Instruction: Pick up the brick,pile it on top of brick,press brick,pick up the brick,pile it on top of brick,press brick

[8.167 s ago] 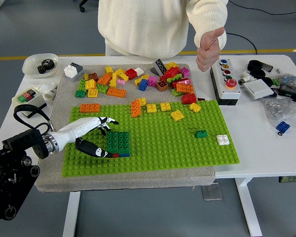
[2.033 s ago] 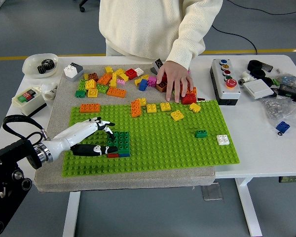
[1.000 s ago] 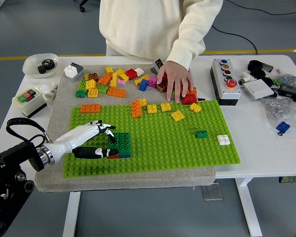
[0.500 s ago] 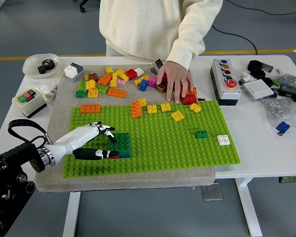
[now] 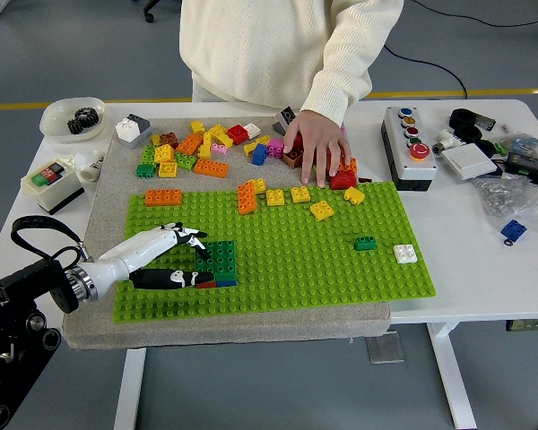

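**Left hand bracketing the green stack, not clearly gripping**

Baseplate (image 5: 341, 269) sits on a grey mat (image 5: 99, 224), presumably so press force doesn't skid it. It spans everything right of and beyond the fingertips.

Loose brick pile (image 5: 242, 143) lies well beyond the fingers, off the plate's far edge. A person's hand (image 5: 314, 148) rests flat on its right end, likely sorting or steadying stock. A few bricks sit on the plate's far rows: orange brick (image 5: 164, 196) just beyond the fingers, yellow brick (image 5: 322, 210) further right.

Left hand (image 5: 175, 255) comes in low from the left, palm side facing the stack. White upper fingers (image 5: 184, 236) arch over towards the stack's far-left corner; the dark thumb (image 5: 166, 279) lies along the near side. Fingers are moderately spread, a loose pinch. Contact with the stack looks likely at the thumb tip, but can't confirm from this angle; nothing is lifted.

Green stack (image 5: 221, 262) is at the fingertips, seated on the plate, with a red sliver at its near base. My read: a press or release stage, with the hand placed to steady the stack.

Small green brick (image 5: 366, 243) and white brick (image 5: 404, 253) are well right of the hand.
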`<state>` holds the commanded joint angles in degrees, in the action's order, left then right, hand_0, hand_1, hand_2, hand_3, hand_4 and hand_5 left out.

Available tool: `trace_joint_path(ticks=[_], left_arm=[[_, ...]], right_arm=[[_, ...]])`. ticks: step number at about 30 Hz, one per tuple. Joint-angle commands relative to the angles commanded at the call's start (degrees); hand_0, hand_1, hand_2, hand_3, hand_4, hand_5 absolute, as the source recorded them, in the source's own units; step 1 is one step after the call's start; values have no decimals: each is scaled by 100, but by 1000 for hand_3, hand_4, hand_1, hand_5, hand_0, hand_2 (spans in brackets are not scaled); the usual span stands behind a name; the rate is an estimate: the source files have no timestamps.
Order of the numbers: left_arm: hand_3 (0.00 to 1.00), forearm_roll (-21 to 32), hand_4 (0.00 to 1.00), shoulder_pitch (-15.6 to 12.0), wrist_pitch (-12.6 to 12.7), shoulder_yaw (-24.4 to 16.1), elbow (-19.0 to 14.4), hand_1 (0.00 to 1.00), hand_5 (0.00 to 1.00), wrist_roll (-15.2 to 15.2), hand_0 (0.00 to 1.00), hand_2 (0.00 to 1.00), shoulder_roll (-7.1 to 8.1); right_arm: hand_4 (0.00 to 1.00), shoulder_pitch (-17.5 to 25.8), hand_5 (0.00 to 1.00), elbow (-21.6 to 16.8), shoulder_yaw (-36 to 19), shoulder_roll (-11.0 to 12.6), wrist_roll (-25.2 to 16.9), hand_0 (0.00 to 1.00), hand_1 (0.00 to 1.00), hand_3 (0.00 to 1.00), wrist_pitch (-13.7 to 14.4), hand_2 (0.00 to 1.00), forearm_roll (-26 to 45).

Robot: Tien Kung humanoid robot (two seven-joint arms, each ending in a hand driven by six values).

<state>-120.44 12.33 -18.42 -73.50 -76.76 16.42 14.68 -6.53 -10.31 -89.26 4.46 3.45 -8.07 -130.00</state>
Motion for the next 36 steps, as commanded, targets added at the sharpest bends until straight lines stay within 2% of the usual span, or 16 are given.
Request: trace_joint_path(ticks=[9, 17, 23, 24, 25, 28, 30, 31, 36], left_arm=[[623, 600, 998, 66, 69, -379, -236, 904, 998, -7, 998, 905, -67], [624, 708, 998, 204, 204, -551, -217, 882, 998, -27, 998, 886, -120], [651, 844, 998, 297, 417, -593, -137, 866, 978, -111, 998, 871, -128], [651, 925, 998, 315, 497, -599, -119, 866, 978, -171, 998, 871, -126], [711, 969, 998, 323, 537, -601, -110, 816, 952, -200, 998, 827, -125], [711, 1239, 998, 361, 672, -681, -80, 816, 952, -282, 998, 827, -127], [711, 1336, 998, 384, 729, -734, -84, 816, 952, -311, 998, 827, -130], [751, 1369, 998, 397, 752, -767, -89, 796, 956, -318, 998, 812, -133], [751, 1464, 998, 449, 840, -894, -122, 796, 956, -346, 998, 812, -158]], right_arm=[[891, 16, 426, 0, 23, -7, -8, 744, 646, 670, -13, 720, 0], [891, 22, 426, 0, 28, -6, -7, 744, 646, 670, -16, 720, 0], [891, 23, 426, 0, 35, -3, -2, 744, 647, 670, -19, 720, 0], [891, 21, 426, 0, 39, -1, 2, 744, 647, 670, -20, 720, 0], [891, 19, 427, 0, 41, -1, 4, 744, 646, 669, -20, 720, 0], [891, 12, 427, 0, 60, 6, 15, 744, 646, 669, -17, 720, 0], [891, 10, 427, 0, 61, 8, 22, 744, 646, 669, -16, 720, 0], [890, 9, 426, 0, 59, 8, 27, 744, 647, 668, -16, 720, 0], [890, 1, 426, 0, 36, 20, 50, 744, 647, 668, -7, 720, 0]])
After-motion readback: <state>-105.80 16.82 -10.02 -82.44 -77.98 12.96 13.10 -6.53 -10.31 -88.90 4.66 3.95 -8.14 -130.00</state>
